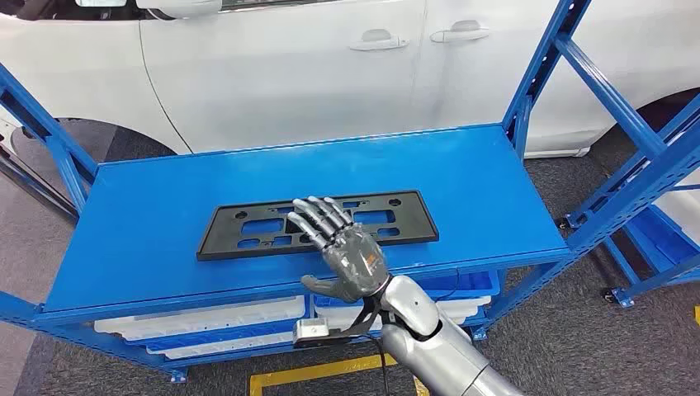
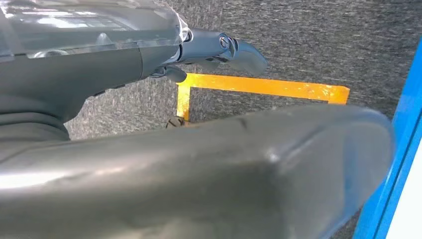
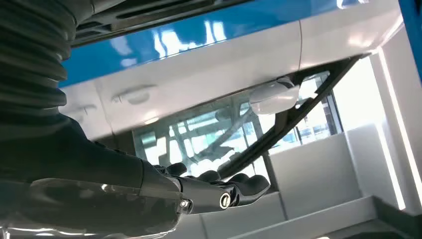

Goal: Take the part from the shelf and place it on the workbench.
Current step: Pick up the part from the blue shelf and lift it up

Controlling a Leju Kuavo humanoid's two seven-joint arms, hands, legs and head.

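Right hand (image 1: 351,257) extended over near edge of blue shelf (image 1: 148,239), fingers (image 1: 318,216) spread wide, flat, holding nothing. Black part (image 1: 248,235) flat on shelf, directly beneath fingertips, long sides running crosswise to fingers; contact cannot be confirmed. Left hand (image 2: 219,50) low, over grey floor and yellow tape (image 2: 259,87); finger state cannot tell. Recommended: curl fingers over far edge of part, thumb under near edge, lift level to avoid flexing.
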